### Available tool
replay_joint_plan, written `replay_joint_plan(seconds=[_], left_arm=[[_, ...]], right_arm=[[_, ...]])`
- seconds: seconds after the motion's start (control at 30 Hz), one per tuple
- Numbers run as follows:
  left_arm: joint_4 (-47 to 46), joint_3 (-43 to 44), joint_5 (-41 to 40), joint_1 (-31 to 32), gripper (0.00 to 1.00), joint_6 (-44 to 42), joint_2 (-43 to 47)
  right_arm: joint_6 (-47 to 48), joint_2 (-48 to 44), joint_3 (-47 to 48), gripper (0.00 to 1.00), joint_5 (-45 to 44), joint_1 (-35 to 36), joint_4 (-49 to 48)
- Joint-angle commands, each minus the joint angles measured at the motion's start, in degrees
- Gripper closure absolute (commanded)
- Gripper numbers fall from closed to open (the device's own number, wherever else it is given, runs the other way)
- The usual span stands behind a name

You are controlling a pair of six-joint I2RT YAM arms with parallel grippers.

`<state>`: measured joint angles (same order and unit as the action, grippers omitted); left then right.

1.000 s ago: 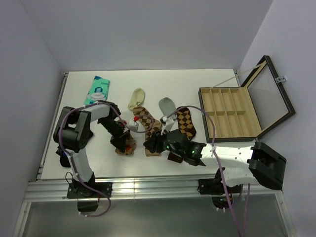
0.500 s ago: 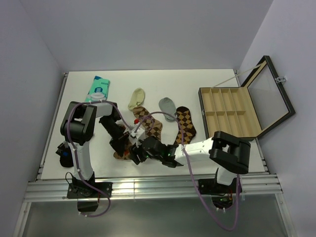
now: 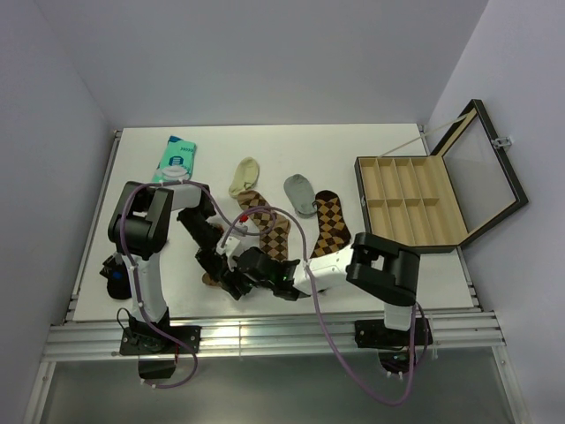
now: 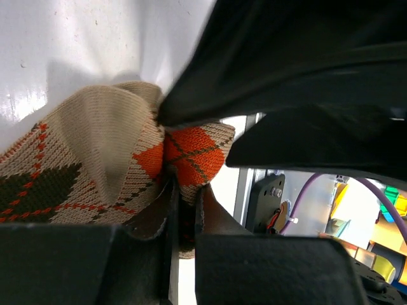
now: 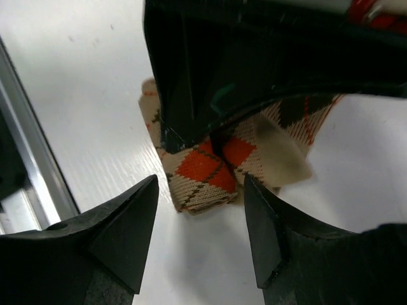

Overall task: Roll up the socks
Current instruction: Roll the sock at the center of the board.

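Swung leftward along the near edge of the tabletop [image 3: 353,141] over the last second, the right hand [image 5: 200,190] is now being held just beside the left hand [image 4: 184,203], and its fingers are being spread wider than before. The cuff end of the orange sock [image 5: 206,168] is being framed between those spread fingers, with no contact being shown yet. That same end is being pinched by the left hand, whose fingers are being pressed together on a folded-over bit of fabric, low against the tabletop. The rest of the orange sock is being left stretched toward the far side, while the tan sock [image 3: 277,235] and the dark sock [image 3: 332,226] are being left flat to its right, unrolled. A two-handed start of the roll is probably being prepared by this shift: the fold is being held ready for the right hand, and nearly all the rolling is judged not yet done.
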<state>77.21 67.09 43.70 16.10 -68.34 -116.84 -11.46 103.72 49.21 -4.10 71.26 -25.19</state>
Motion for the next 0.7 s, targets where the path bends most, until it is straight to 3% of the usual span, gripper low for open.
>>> replay_joint_plan(seconds=[0.0, 0.17, 0.27, 0.4, 0.5, 0.67], left_arm=[[-0.22, -0.21, -0.46, -0.01, 1.0, -0.22, 0.21], [-0.39, -0.38, 0.15, -0.01, 1.0, -0.13, 0.91], [-2.14, -1.08, -0.11, 0.07, 1.0, 0.92, 1.87], [-7.41, -3.19, -0.46, 0.16, 0.95, 5.13, 6.43], [-11.28, -4.33, 0.06, 0.08, 0.88, 8.03, 8.99], [-16.03, -5.13, 1.47, -0.19, 0.71, 12.34, 14.35]], right_arm=[[1.45, 2.36, 2.73, 0.37, 0.67, 0.45, -0.3], [0.4, 5.34, 3.7, 0.46, -0.03, 0.37, -1.09], [-0.84, 5.79, 3.52, 0.59, -0.82, 0.45, -2.14], [-2.33, 5.44, 3.35, 0.89, -1.09, 0.37, -1.45], [-3.47, 5.26, 3.87, 0.99, -0.74, 0.37, 0.57], [-5.67, 4.12, 2.74, 1.0, -0.12, 0.28, 1.28]])
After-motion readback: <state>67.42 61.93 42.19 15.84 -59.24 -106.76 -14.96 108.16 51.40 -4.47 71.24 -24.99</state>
